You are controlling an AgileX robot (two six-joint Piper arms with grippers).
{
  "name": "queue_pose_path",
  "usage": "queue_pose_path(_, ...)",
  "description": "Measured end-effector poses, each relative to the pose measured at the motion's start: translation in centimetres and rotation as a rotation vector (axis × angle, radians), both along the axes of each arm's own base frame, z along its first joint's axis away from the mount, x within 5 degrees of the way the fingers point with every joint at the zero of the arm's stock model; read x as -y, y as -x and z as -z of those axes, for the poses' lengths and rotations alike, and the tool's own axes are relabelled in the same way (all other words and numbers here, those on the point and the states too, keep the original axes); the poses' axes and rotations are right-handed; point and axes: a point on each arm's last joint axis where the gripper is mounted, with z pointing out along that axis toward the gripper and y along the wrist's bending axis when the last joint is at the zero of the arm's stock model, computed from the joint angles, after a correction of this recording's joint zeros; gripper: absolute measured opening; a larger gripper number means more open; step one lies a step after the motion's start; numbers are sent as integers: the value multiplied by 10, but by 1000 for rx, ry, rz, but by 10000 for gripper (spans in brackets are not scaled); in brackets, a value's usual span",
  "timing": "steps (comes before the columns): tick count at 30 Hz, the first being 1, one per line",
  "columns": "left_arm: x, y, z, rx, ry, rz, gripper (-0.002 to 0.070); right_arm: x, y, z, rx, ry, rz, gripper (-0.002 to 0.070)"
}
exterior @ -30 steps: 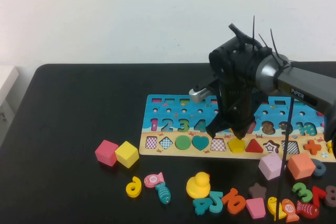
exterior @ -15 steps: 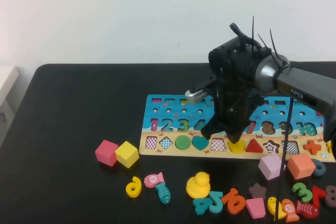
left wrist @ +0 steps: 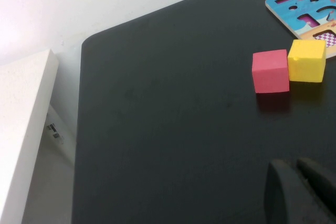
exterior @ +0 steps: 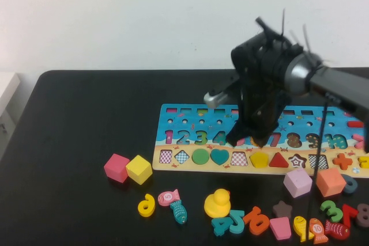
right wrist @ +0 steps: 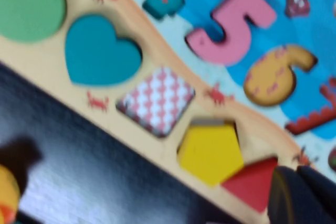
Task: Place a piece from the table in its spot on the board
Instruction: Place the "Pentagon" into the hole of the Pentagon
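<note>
Lifted since a second ago: right claw [exterior: 252, 140], shut and empty, now above the board [exterior: 173, 113] near the tabletop's [exterior: 75, 119] far right. Means the piece [exterior: 259, 159] sits seated in its pentagon cut-out, confirmed closer in right wrist view [right wrist: 210, 151]. Left claw [left wrist: 302, 192] only in left wrist view, grip unreadable.

Plain white wall [exterior: 127, 15] behind; white furniture edge [left wrist: 26, 129] alongside (matte, evenly lit).

Right arm [exterior: 331, 84]: black housing w/ silver-grey cylindrical link, black cable ties sticking up, thin black cable hanging alongside, small silver fitting at side. Right gripper [exterior: 252, 140]: black, tapered, over board. Left gripper [left wrist: 302, 190]: dark rounded fingertips, above table.
</note>
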Motion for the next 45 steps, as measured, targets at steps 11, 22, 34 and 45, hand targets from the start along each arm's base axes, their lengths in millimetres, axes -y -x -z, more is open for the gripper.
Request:
queue_pose_path(11,0,0,0,0,0,0,-3,10,14,18,-99,30,-32,19)
queue_pose_path(22,0,0,0,0,0,0,-3,9,14,37,-140,51,-58,19)
queue_pose_path(34,0,0,0,0,0,0,-2,7,15,44,-163,27,-59,19)
queue_pose_path(45,0,0,0,0,0,0,-3,6,14,45,-156,25,-102,19)
